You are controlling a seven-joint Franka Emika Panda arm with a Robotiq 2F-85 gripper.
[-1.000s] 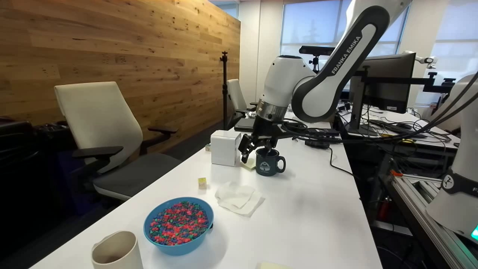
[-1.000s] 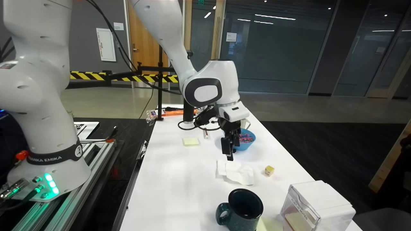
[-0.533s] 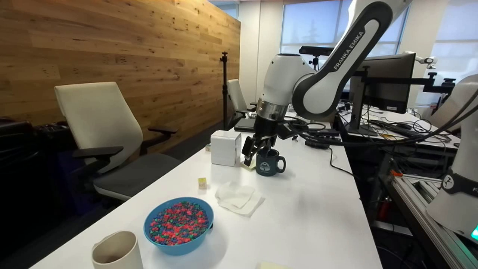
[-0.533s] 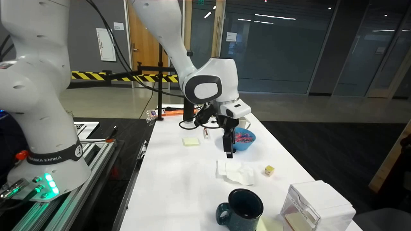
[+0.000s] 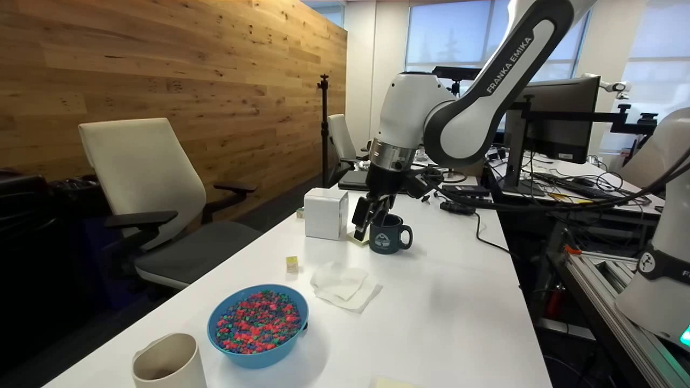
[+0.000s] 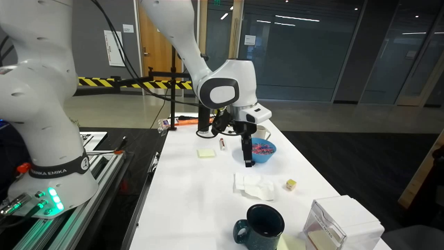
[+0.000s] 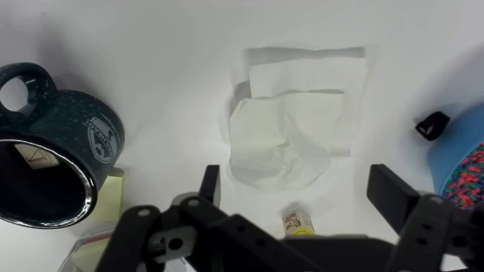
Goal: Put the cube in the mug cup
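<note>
End effector (image 7: 297,185), jaws wide apart; cube (image 7: 37,156) inside mug cup (image 7: 73,122), well to the left (wrist view).

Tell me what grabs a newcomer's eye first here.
Probably the white Franka arm over the table in both exterior views. Next might come the blue bowl of multicoloured bits near the beige cup. In the wrist view, a pale cube shows inside the dark speckled mug at left.
</note>
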